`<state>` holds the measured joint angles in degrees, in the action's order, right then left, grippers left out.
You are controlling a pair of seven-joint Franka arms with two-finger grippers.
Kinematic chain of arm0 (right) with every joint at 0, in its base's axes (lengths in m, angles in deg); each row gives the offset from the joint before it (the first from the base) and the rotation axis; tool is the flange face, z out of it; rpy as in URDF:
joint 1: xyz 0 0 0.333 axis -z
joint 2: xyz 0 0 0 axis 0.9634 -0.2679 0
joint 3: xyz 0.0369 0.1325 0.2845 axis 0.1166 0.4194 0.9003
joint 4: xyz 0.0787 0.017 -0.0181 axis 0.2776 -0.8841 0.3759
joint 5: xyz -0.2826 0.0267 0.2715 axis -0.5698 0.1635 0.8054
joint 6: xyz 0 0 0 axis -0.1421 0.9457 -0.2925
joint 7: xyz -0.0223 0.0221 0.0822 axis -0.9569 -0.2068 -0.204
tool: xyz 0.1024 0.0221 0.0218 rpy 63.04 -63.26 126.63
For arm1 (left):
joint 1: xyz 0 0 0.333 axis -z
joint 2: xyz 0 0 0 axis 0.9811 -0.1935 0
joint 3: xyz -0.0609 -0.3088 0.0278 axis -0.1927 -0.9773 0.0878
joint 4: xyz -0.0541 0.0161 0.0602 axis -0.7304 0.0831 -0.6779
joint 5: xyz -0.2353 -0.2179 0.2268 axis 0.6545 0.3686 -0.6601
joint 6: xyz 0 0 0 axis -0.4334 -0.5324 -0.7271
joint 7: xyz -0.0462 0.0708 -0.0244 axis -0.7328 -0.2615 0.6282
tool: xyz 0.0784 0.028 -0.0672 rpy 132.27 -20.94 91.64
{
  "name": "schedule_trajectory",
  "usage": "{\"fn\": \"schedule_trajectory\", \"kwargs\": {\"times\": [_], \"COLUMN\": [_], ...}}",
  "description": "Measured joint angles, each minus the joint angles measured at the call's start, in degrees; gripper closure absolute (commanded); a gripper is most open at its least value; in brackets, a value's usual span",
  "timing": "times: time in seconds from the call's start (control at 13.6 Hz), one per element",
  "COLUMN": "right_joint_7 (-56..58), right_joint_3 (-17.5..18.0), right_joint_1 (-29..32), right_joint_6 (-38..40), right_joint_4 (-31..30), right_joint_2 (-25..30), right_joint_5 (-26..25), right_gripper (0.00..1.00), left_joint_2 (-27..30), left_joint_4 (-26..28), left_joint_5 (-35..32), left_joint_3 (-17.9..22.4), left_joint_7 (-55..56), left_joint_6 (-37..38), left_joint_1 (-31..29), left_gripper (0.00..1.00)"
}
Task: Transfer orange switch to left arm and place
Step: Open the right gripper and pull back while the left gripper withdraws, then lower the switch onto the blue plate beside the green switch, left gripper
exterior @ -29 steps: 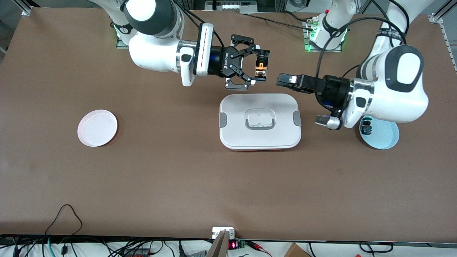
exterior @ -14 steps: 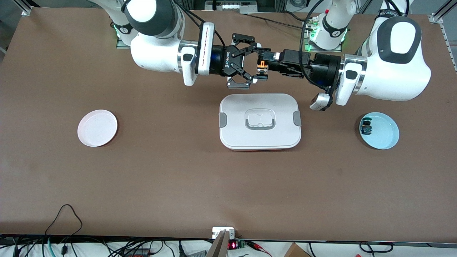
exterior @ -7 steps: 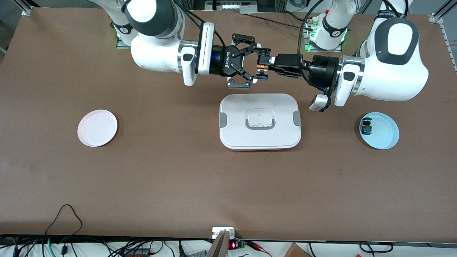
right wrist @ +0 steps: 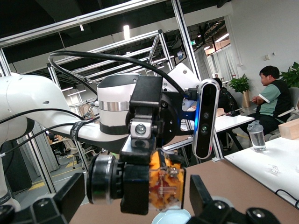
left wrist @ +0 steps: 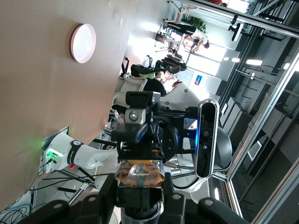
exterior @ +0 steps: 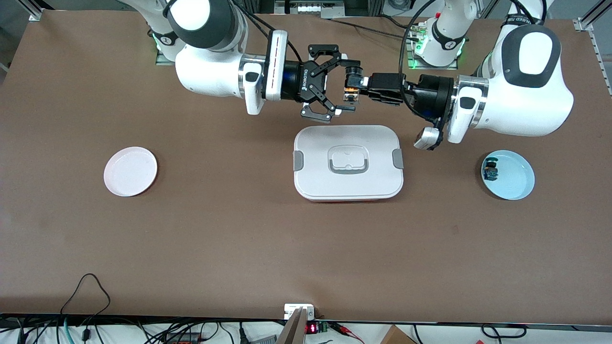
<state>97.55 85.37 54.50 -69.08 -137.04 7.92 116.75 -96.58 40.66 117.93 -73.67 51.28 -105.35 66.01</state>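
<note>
Popped wide open since half a second back, that right gripper (exterior: 349, 86), pads now standing clear of the orange switch (exterior: 351, 91) at both ends instead of pinching it. Same spot otherwise: upper middle of the front view, up in the air over bare table, just above the box (exterior: 348, 162) in the frame. Not touching the box anywhere, so all good there.

Clamped tight on the switch from the opposite direction: left gripper (exterior: 359, 89). Backed up by the right wrist view, with the switch sitting in another arm's black grip and the right arm's own fingers (right wrist: 208, 205) spread off to either side. Held by the left arm alone now, by the looks of it, so handover pretty much done.

Key bit for the next move: switch lying crosswise to the line of the two grippers, long axis running up-down in the front view, dark end toward the top. Probably wants pulling straight back toward the left arm's end of the table, out from between the open fingers, no twisting. Then presumably over to the blue plate (exterior: 508, 174), skirting the box rather than crossing over it. Pink plate (exterior: 130, 171) out of play, guessing.
</note>
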Motion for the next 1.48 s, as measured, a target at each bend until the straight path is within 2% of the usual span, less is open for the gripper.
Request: {"fn": "schedule_trajectory", "kwargs": {"times": [0.3,0.52,0.66,0.89,1.18,1.48], "right_joint_7": [0.03,0.04,0.04,0.37,0.48,-6.96], "right_joint_3": [0.0,-0.18,-0.43,-2.67,-9.43,-18.63], "right_joint_1": [0.08,1.01,2.78,5.15,5.57,5.84], "right_joint_6": [0.0,1.0,4.79,12.73,23.04,35.75], "right_joint_4": [0.0,-0.03,-0.49,-2.26,-4.62,-5.55], "right_joint_2": [0.01,0.12,0.13,0.13,0.22,0.64], "right_joint_5": [0.0,0.0,0.0,-0.22,-2.49,-12.53], "right_gripper": [0.0,0.0,0.0,0.0,0.0,0.0], "left_joint_2": [-0.01,-0.04,-0.08,-0.16,-0.43,-3.9], "left_joint_4": [0.0,0.01,0.0,0.02,0.1,0.3], "left_joint_5": [-0.68,-7.53,-13.65,-28.47,-52.04,-75.23], "left_joint_3": [0.19,0.46,0.77,0.96,0.98,1.1], "left_joint_7": [0.08,0.2,0.2,0.09,-0.1,-2.37], "left_joint_6": [1.83,6.61,10.82,16.21,17.66,15.02], "left_joint_1": [-0.81,-4.71,-8.93,-15.25,-17.92,-19.56], "left_gripper": [1.0,1.0,1.0,1.0,1.0,1.0]}}
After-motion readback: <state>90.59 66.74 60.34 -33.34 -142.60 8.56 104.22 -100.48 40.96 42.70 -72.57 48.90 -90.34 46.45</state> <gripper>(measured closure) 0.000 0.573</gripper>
